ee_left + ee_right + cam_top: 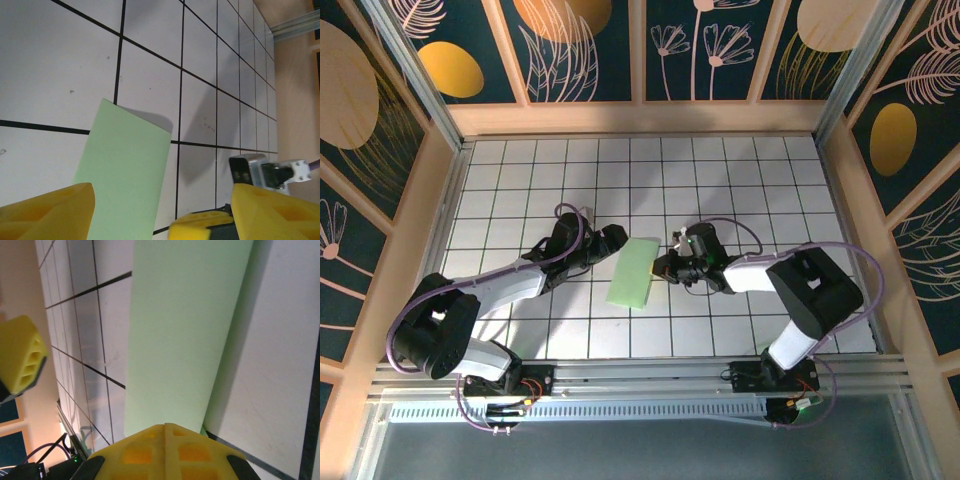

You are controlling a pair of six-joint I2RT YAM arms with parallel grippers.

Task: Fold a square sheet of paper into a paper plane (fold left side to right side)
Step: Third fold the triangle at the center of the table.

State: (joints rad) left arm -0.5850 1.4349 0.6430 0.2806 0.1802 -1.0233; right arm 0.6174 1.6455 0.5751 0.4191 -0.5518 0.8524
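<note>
On a white gridded bench (520, 180), the left end effector (615, 240) stands with jaws wide at the left edge of the square sheet of paper (634, 272), light green and folded into a narrow strip. The right end effector (663, 266), jaws closed, touches its right edge.

The white, black-gridded worktop (520, 180) carries one light green sheet of paper (634, 272), a narrow rectangle, near its middle.
</note>
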